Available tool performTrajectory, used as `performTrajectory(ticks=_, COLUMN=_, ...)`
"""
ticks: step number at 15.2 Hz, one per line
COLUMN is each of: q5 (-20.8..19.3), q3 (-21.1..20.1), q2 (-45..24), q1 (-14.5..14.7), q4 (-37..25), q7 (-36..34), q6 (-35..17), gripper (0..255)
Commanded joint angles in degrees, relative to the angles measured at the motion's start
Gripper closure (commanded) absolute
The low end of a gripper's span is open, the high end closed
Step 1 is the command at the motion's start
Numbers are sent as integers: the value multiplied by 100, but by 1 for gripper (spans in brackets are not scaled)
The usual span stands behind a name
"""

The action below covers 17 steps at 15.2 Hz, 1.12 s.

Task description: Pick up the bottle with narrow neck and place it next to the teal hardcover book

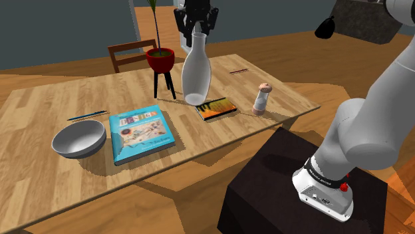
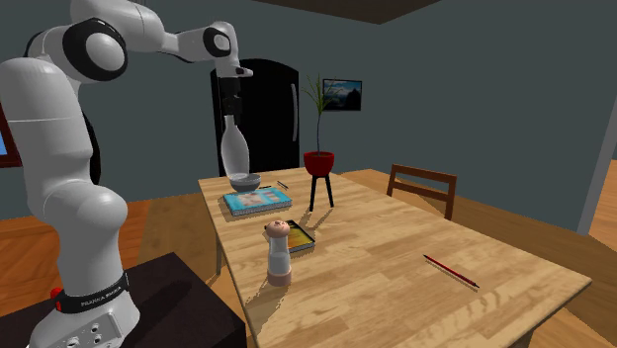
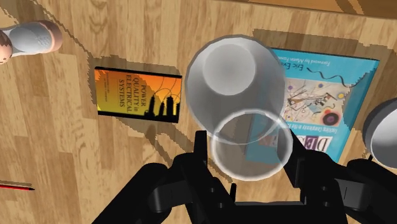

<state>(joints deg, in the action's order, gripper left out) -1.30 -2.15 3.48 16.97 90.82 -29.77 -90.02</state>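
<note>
The gripper [image 1: 197,28] is clamped on the narrow neck of the clear bottle [image 1: 197,73], holding it upright above mid-bench [image 1: 40,106], near the teal book [image 1: 139,133].

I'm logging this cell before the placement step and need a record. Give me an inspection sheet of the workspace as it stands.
Surface: wooden table, lying level.
Job's things: clear bottle hangs upright from the claw, apparently off the table; teal book lies flat beside a grey bowl.
Clutter: orange book, shaker, potted plant, blue pencil, red pencil.
Claw: claw is shut on the bottle's neck.
Cables: nothing seen.
Surroundings: chair behind the table, dark stand, wood floor, grey walls.
</note>
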Motion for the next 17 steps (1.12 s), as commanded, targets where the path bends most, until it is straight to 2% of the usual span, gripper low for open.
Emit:
performTrajectory(ticks=1, q5=2, q3=0, q2=54, q1=0, q4=226, q7=-4, q6=-178, gripper=255)
performTrajectory(ticks=17, q5=4, q3=4, q2=235, q1=-2, q4=1676, q7=-26, q6=-1447, gripper=255)
